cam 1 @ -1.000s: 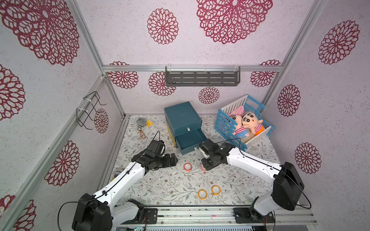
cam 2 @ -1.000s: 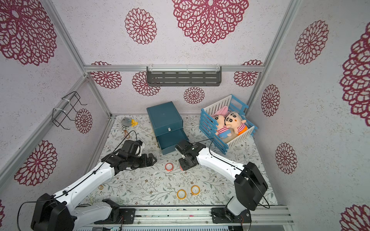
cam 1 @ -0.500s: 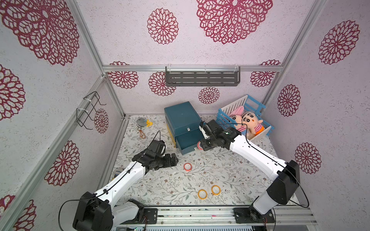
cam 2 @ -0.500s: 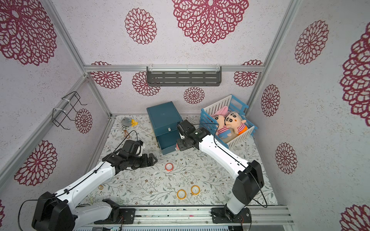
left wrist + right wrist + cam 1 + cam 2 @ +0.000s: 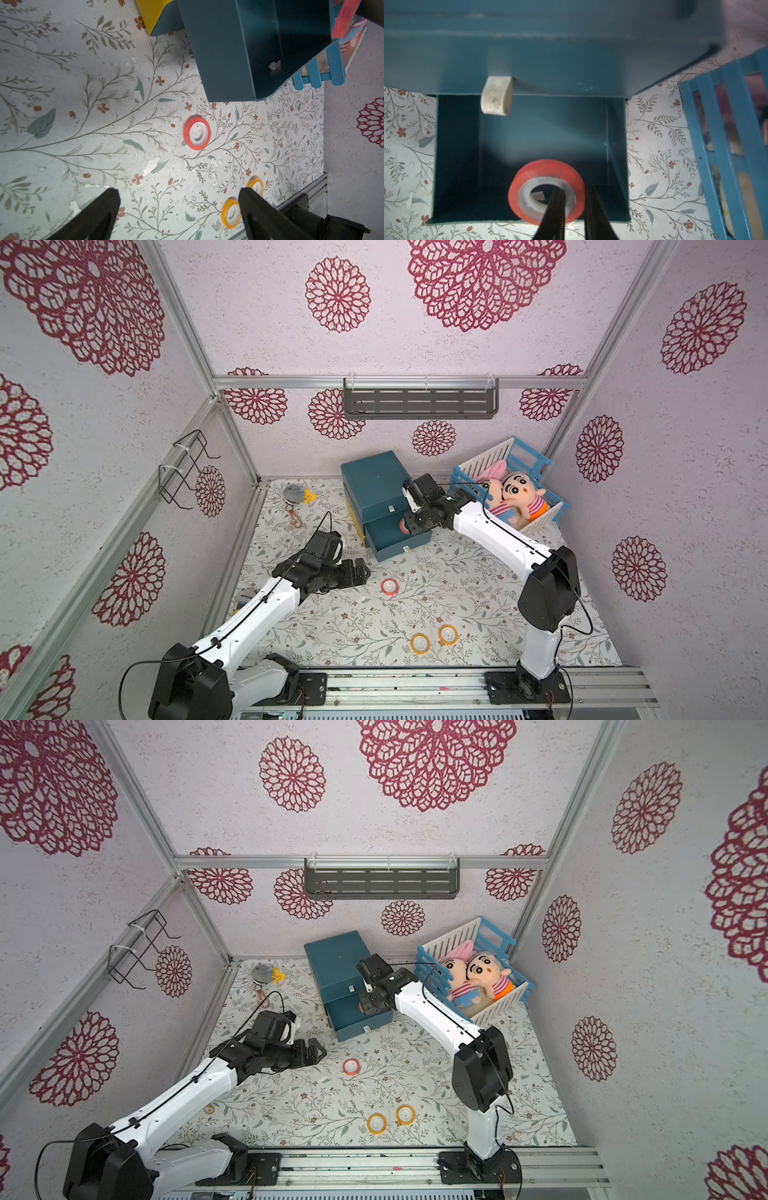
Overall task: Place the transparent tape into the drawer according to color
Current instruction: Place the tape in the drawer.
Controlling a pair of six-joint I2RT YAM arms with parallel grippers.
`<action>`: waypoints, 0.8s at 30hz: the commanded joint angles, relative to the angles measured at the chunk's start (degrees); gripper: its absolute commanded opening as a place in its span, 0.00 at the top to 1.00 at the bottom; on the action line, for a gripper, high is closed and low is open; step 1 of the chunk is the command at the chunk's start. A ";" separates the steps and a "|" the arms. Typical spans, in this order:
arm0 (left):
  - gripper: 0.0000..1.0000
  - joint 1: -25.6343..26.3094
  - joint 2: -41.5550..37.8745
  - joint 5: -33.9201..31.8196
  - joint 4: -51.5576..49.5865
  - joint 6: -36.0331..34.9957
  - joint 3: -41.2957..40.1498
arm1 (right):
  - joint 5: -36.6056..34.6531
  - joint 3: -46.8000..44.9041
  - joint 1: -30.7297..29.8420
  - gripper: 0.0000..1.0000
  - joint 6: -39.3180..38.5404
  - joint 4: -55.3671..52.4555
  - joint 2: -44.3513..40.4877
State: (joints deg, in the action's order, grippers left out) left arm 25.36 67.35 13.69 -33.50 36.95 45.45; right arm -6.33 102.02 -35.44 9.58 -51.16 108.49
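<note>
Over the open drawer, your right gripper (image 5: 573,190) pinches a red tape roll (image 5: 546,166) near the front edge, so it could drop outside.

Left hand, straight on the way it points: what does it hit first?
Likely the red roll on the mat, centred ahead of the open left hand; the drawer lies beyond. Height is unclear, so it might pass over it.
</note>
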 commanded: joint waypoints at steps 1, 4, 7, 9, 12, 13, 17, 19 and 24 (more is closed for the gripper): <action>0.03 0.90 0.00 -1.74 -0.24 0.42 -0.91 | -0.62 2.44 0.38 1.00 -1.20 0.97 1.04; 0.03 1.41 0.84 -2.86 -0.88 0.57 -0.58 | -0.30 2.40 0.37 0.87 -0.97 1.38 1.26; 0.03 1.98 1.11 -3.50 -0.70 1.21 -0.45 | -0.19 1.99 0.37 0.65 -0.72 2.15 0.36; 0.03 2.42 1.59 -4.27 -0.89 1.37 0.05 | -0.27 1.74 0.37 0.55 -0.47 2.29 -0.09; 0.03 3.46 2.63 -7.49 -2.35 1.97 1.31 | -0.25 0.93 0.37 0.45 -0.28 2.81 -1.36; 0.03 3.89 3.22 -8.80 -3.19 2.31 1.79 | -0.24 0.60 0.37 0.43 -0.13 2.94 -1.86; 0.03 6.25 5.18 -11.47 -4.33 3.15 3.22 | -0.18 -1.81 0.37 0.33 0.67 4.04 -5.02; 0.03 7.98 6.26 -12.85 -4.58 3.76 4.08 | -0.08 -3.61 0.37 0.26 0.98 4.72 -7.19; 0.03 12.38 9.86 -16.82 -5.55 5.31 6.58 | 0.88 -9.46 0.61 0.04 2.63 7.18 -13.14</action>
State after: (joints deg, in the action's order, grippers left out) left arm 35.66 75.66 0.56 -38.06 40.82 50.28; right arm -5.98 93.82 -35.35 10.85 -47.11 100.99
